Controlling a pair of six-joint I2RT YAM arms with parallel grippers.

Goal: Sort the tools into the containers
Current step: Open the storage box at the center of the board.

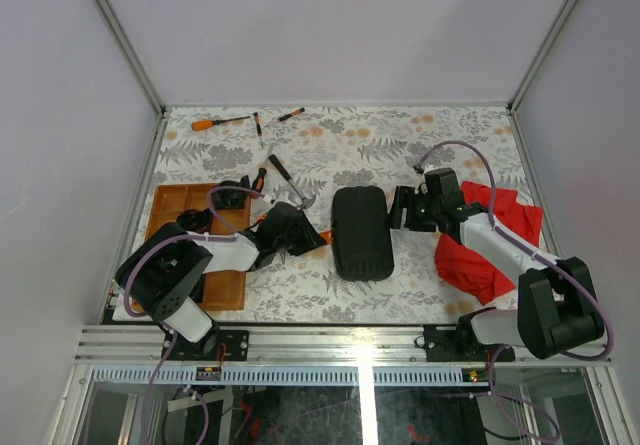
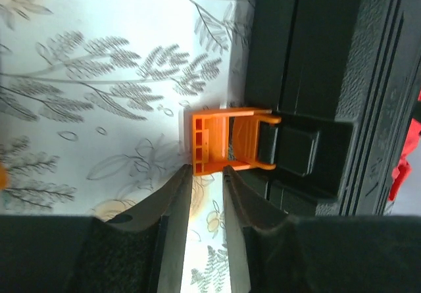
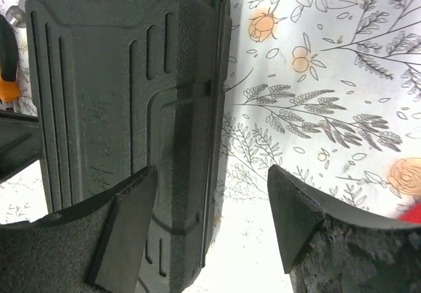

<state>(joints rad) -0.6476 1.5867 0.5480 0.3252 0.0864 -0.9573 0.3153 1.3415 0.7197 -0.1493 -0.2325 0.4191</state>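
The black ribbed case point(image 1: 360, 233) lies shut in the middle of the table, its orange latch point(image 1: 318, 237) on the left side. My left gripper point(image 1: 300, 235) points at that latch point(image 2: 223, 141). Its jaws point(image 2: 207, 171) stand narrowly apart with the tips at the latch's near edge; I cannot tell whether they touch it. My right gripper point(image 1: 400, 207) is open wide at the case's right edge point(image 3: 210, 201), one finger point(image 3: 125, 234) over the case point(image 3: 118, 95), the other over the cloth-covered table. The wooden tray point(image 1: 178, 205) sits at the left. A hammer point(image 1: 292, 183) and screwdrivers point(image 1: 215, 122) lie beyond.
A red cloth point(image 1: 495, 240) lies under my right arm at the right. Two small drivers point(image 1: 258, 125) point(image 1: 291, 114) lie near the far edge. Another orange-handled tool point(image 1: 258, 180) rests beside the tray. Grey walls enclose the floral table point(image 1: 380, 145).
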